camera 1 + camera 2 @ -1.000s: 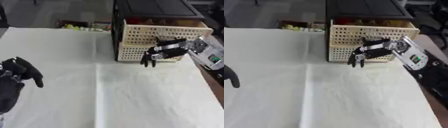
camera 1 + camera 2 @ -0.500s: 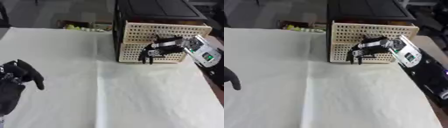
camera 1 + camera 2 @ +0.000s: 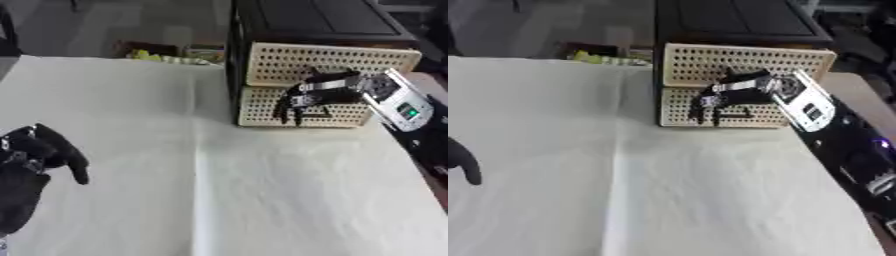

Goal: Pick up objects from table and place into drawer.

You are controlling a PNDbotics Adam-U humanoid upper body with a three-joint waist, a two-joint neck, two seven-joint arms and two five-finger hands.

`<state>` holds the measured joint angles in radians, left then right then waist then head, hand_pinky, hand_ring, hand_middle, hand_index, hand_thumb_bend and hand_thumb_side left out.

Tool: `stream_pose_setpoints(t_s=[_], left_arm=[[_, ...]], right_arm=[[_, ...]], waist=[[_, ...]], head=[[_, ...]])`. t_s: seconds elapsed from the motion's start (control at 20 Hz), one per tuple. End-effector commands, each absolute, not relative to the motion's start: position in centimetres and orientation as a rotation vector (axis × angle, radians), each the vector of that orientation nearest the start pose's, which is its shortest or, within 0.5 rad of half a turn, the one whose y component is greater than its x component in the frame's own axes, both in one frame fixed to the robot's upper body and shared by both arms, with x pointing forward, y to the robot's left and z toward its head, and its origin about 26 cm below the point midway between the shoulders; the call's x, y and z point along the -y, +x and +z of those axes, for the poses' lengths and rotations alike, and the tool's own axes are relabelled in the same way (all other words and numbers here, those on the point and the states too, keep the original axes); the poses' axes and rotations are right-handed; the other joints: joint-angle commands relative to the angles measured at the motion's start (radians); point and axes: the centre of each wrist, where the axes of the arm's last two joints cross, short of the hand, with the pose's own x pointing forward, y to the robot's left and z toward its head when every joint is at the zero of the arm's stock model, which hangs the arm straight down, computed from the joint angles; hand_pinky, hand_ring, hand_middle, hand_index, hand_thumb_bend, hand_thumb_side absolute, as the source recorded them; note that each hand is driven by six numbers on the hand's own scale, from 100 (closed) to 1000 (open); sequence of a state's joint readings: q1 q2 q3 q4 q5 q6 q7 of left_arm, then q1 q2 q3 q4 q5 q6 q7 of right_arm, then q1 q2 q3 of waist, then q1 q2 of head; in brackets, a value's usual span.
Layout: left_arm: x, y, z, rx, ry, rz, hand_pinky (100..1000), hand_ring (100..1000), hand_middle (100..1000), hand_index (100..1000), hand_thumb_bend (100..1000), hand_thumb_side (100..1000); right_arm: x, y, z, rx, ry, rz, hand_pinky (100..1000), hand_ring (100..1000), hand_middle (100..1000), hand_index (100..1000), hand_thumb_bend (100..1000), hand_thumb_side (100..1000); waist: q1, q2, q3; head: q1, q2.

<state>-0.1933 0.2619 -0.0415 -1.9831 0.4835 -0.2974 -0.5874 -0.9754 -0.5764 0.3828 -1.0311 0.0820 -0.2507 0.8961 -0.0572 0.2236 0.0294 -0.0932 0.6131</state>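
A white-clothed table [image 3: 262,200] fills the view, and at its 1 o'clock corner stands a black cabinet [image 3: 324,20] with two cream perforated drawers. The upper drawer [image 3: 332,62] sits shut; the lower drawer [image 3: 306,107] lies right behind the right hand [image 3: 732,95], whose bent fingers [image 3: 289,107] hang down touching its front, holding nothing. At 9 o'clock the left hand [image 3: 44,150] rests with fingers relaxed, one pointing down.

cream perforated drawer [image 3: 331,60], white table [image 3: 262,200]
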Motion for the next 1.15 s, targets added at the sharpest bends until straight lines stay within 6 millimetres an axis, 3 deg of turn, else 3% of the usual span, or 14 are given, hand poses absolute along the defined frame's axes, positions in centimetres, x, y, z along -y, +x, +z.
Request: stream_pose_setpoints(t_s=[0.05,0.7,0.95,1.15], left_arm=[[-24.9,28.9,16.4,2.379,-0.721,-0.717,466,609,612,696,100,754],[-24.9,28.9,16.5,2.371,-0.751,-0.702,471,607,615,703,100,743],[-25.0,28.9,16.5,2.374,-0.755,-0.688,472,608,616,706,100,736],[-25.0,28.9,16.6,2.38,-0.763,-0.673,474,610,618,709,100,729]], right_arm=[[27.4,46.7,24.3,1.45,-0.01,1.747,621,865,612,784,100,1000],[27.2,43.1,24.3,1.496,0.052,1.856,612,860,594,765,100,1000],[27.2,40.4,25.8,1.61,0.133,1.847,622,878,575,758,100,1000],[26.4,37.6,28.4,1.789,0.264,1.799,628,890,549,749,100,1000]], waist=[[0.003,-0.016,0.0],[0.009,-0.041,-0.009],[0.013,-0.051,-0.013],[0.019,-0.06,-0.02]], head=[[0.001,-0.01],[0.005,-0.005],[0.008,0.002],[0.015,0.015]])
